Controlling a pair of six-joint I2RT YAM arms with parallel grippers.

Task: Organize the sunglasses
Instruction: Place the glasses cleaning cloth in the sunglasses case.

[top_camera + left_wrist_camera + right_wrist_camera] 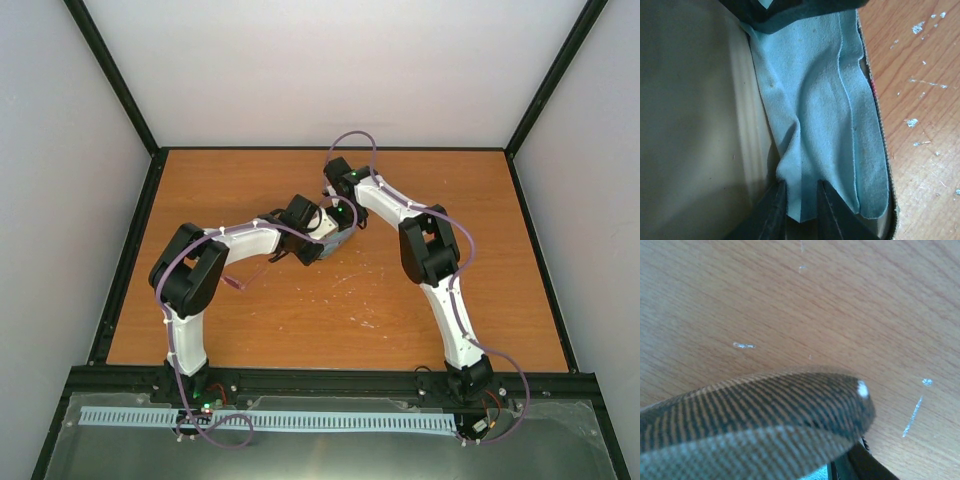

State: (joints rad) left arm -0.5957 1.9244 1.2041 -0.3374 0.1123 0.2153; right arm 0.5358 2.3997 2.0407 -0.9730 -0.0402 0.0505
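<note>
Looks like we're at the packing-the-case stage. The left gripper (801, 212) has its fingers nearly closed, but opening around a loose fold of the pale blue cloth (815, 100), which lies draped inside the open tan case (695, 125) mid-table. The sunglasses (873, 91) are visible: pinkish-red, on the table left of the case, by the left arm, so they're not in yet. The right gripper (341, 218) is right up against the case's woven outside, but I can't tell if it's gripping. Next move probably means tucking the cloth flat without dragging it out, then putting the sunglasses in before closing the lid. The table (400, 300) is orange-brown wood with white flecks, with plain white walls (330, 70) around it.
</note>
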